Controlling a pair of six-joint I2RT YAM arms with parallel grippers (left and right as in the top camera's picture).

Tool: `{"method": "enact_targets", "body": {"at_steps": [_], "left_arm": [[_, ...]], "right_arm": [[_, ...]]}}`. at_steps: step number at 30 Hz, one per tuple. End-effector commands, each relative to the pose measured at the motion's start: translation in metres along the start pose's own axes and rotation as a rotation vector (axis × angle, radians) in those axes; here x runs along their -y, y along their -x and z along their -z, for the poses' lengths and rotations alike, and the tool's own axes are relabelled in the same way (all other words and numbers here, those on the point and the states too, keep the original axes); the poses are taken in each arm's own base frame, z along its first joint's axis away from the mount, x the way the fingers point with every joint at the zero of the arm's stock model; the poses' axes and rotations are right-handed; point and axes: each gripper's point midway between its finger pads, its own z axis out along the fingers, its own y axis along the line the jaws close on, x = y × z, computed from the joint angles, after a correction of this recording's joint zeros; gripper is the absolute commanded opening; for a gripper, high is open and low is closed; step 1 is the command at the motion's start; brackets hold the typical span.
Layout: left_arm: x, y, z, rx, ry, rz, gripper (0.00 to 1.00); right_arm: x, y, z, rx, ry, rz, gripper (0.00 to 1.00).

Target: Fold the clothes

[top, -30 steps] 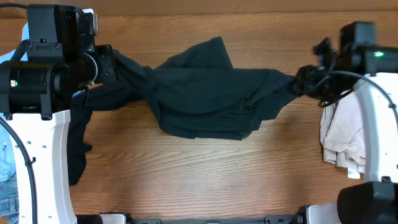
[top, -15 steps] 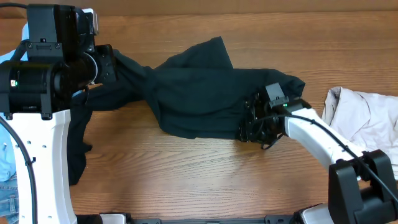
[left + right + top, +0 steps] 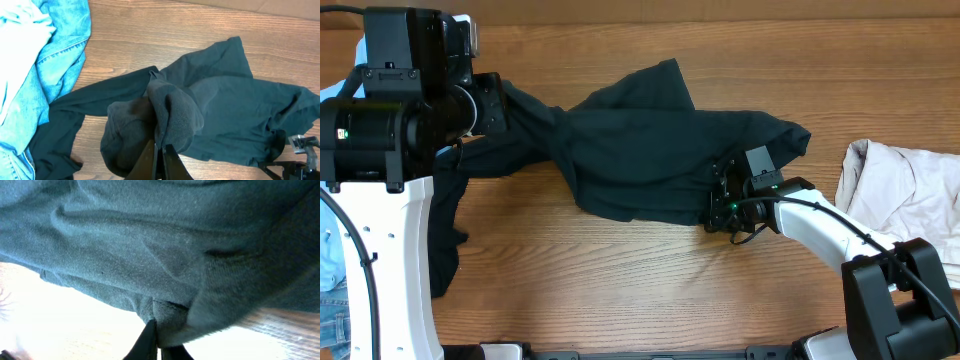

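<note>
While your left gripper (image 3: 160, 152) and right gripper (image 3: 159, 342) each clamp the black shirt (image 3: 650, 150) | risk: hem may slip free | cause: thin pinch

**Buried tips, cropped cloth**

The dark teal knit garment (image 3: 650, 150) bunches over the left gripper (image 3: 159, 150), burying its fingertips. The bottom edge crops the right gripper (image 3: 156, 332). Picture edges cut off the blue denim jeans (image 3: 55, 65) and pale beige crumpled cloth (image 3: 910, 195).
</note>
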Motion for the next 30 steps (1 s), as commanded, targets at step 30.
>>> {"method": "enact_targets", "body": {"at_steps": [30], "left_arm": [[-0.010,0.000,0.006,0.009,0.050,-0.011,0.04]], "right_arm": [[0.086,0.177,0.088,0.355,-0.218,-0.142,0.24]]}}
